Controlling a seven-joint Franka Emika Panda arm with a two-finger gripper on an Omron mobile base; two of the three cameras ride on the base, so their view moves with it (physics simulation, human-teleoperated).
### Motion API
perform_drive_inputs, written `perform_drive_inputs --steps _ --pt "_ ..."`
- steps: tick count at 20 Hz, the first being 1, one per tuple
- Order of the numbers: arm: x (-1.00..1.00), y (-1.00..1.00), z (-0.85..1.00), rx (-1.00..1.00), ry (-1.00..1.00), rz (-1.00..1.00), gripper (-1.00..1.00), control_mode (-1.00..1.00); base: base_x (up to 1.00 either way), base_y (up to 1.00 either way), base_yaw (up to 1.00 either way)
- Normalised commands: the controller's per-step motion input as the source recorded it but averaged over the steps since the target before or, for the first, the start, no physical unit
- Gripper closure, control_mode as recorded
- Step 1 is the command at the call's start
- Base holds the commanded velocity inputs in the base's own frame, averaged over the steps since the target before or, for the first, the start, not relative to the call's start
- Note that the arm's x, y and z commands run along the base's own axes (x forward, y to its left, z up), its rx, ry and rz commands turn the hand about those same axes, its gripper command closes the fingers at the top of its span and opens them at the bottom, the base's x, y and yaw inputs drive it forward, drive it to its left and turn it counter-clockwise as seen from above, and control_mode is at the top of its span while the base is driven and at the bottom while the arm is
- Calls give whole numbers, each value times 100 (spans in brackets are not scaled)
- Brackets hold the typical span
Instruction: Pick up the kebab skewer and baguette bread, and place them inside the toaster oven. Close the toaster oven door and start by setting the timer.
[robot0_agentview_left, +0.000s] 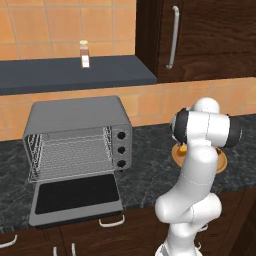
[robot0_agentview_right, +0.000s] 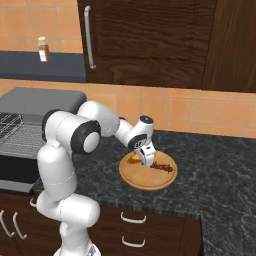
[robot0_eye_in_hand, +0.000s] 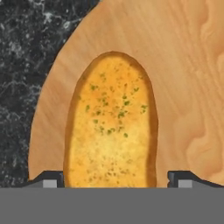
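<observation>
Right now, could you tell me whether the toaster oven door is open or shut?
Open: the toaster oven door lies folded down flat in front of the toaster oven, leaving its wire rack exposed.

You see a smooth, grained wooden board (robot0_eye_in_hand: 183, 87) under the crusty, herb-flecked baguette bread (robot0_eye_in_hand: 111, 127), on a speckled dark stone bench (robot0_agentview_right: 220, 165), beside the matt grey metal toaster oven (robot0_agentview_left: 75, 117).

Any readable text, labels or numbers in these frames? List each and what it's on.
None readable.
Toaster oven: three black knobs, no legible markings.
Bottle on the shelf: pale label band, too small to read.
Baguette bread, wooden board: no text.
</observation>
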Motion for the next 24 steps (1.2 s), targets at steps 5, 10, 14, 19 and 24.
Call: perform_drive_inputs --steps 5,10,14,19,24 --pt "0 0 -22 0 -3 0 100 -100 0 0 0" --pt "-1 1 14 0 0 -5 100 -100 0 0 0" --pt "-34 0 61 0 0 -9 100 -100 0 0 0" --pt "-51 1 48 0 -3 -12 100 -100 0 0 0" --pt "-42 9 48 0 -11 -12 100 -100 0 0 0"
